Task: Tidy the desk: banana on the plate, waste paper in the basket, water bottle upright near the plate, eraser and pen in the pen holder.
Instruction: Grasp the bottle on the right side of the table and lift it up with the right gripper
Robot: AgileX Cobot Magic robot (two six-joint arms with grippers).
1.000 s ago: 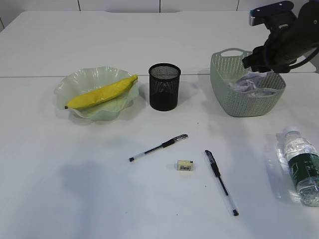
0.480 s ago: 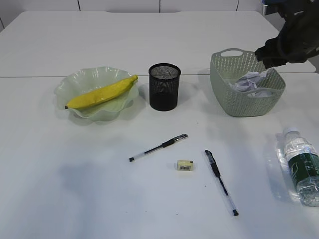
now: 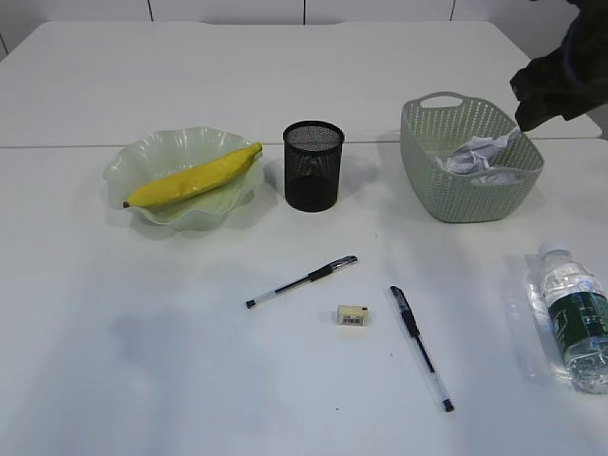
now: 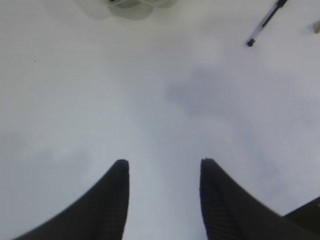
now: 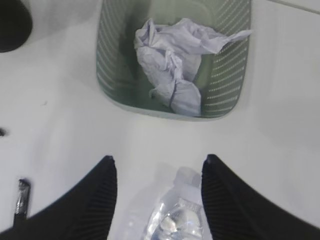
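Exterior view, looking down at a slant over a white desk (image 3: 190,380), showed two jobs already settled: the banana (image 3: 195,176) lay across the pale green plate (image 3: 128,157) at left, and the crumpled waste paper (image 3: 483,157) sat inside the green woven basket (image 3: 456,195) at right. A black mesh pen holder (image 3: 313,166) stood empty-looking between plate and basket. Nearer the camera lay one pen (image 3: 302,281) pointing up to the right, a small yellow eraser (image 3: 353,315) just beside it, and a second pen (image 3: 421,348) slanting down to the right. The water bottle (image 3: 575,318) lay on its side at the right edge, well apart from the plate.

Right wrist view looked straight down: the right gripper (image 5: 157,192) was empty, its two dark fingers (image 5: 90,200) spread wide apart, with the basket above them and the bottle's cap end between them, lower down. In the exterior view only a dark part of that arm (image 3: 560,81) showed, high beside the basket.

Left wrist view showed the left gripper (image 4: 162,195) hanging over bare desk, its fingers (image 4: 112,200) also apart and holding nothing; a pen tip (image 4: 265,22) showed at top right.

Judging by this, the paper step was done and the bottle seemed next. That would call for lowering the right gripper around the bottle, closing on it, standing it up and carrying it across to the plate
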